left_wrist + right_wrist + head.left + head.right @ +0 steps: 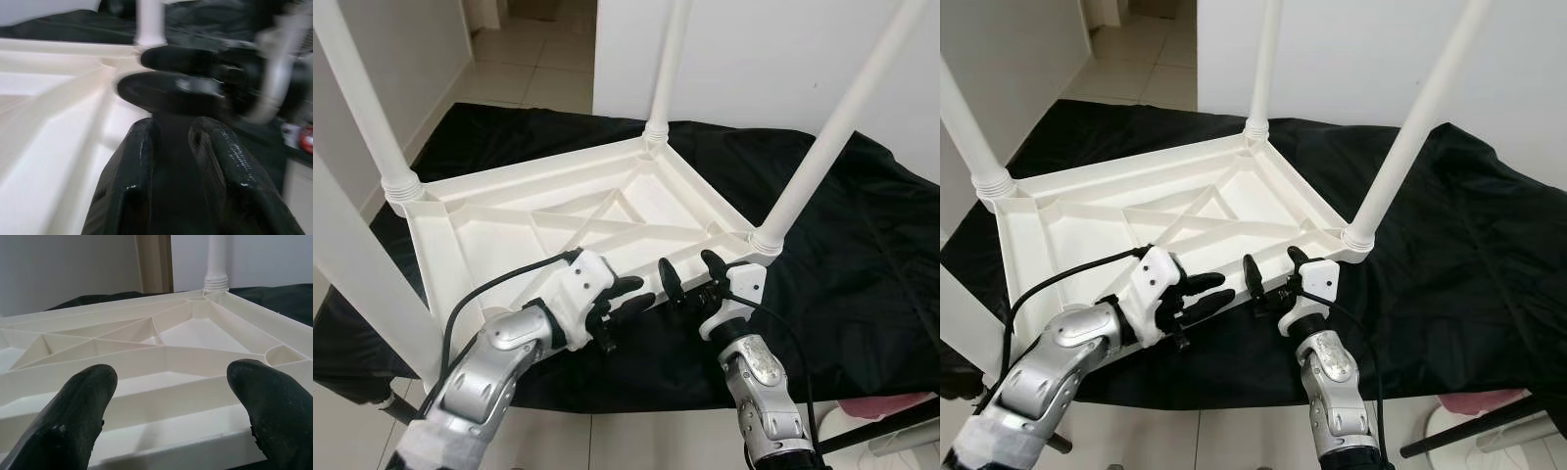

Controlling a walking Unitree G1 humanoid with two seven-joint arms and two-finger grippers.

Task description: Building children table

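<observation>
The white plastic children's table (578, 220) is seen upside down on a black cloth (862, 235) spread over a raised work table, with four white tube legs (818, 147) already seated in its corner sockets; judging by this, only turning it upright is left. At its near rim, the right tool (688, 279) is held released, gripping nothing, and the left tool (625, 299) is nearly closed on nothing. White walls (773, 49) are seen beyond.

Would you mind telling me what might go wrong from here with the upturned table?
The table lies upside down with tall legs pointing up; lifting its near edge could tip it. The right gripper is open at that edge and the left gripper sits close beside it, so they might collide.
</observation>
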